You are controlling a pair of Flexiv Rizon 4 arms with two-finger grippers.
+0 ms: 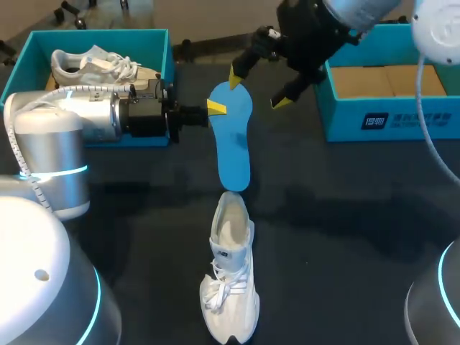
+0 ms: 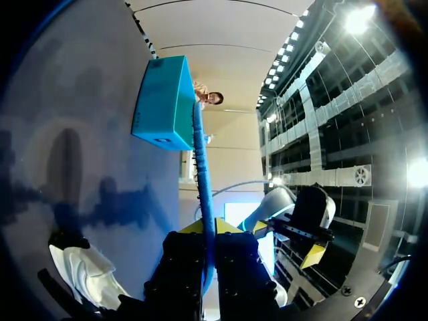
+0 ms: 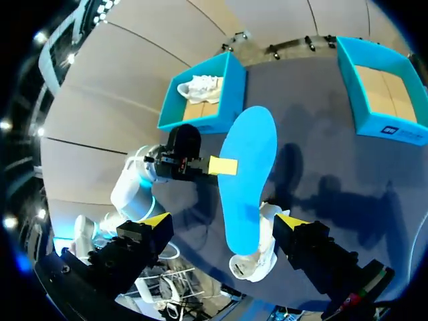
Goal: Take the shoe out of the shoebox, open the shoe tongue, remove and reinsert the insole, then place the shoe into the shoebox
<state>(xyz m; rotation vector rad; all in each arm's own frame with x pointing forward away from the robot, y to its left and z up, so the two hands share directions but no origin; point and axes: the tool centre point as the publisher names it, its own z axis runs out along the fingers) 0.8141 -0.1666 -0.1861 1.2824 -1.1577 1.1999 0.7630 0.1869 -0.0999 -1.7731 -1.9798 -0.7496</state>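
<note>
- The white shoe point(image 1: 231, 287) lies on the dark table point(image 1: 345, 237), toe nearest the robot. Its heel opening is just beside the insole's near end.
- The blue insole point(image 1: 233, 136) is pinched at one edge by the left gripper point(image 1: 215, 108). Only the left wrist view shows it edge-on between both fingers.
- The right gripper point(image 1: 259, 90) hovers at the insole's far end. The right wrist view shows its fingers spread wide, gripping nothing.
- The left shoebox point(image 1: 100, 37) holds a second shoe point(image 1: 93, 66), partly hidden by the left arm.
- The right shoebox point(image 1: 388, 118) is partly covered by the right arm.
</note>
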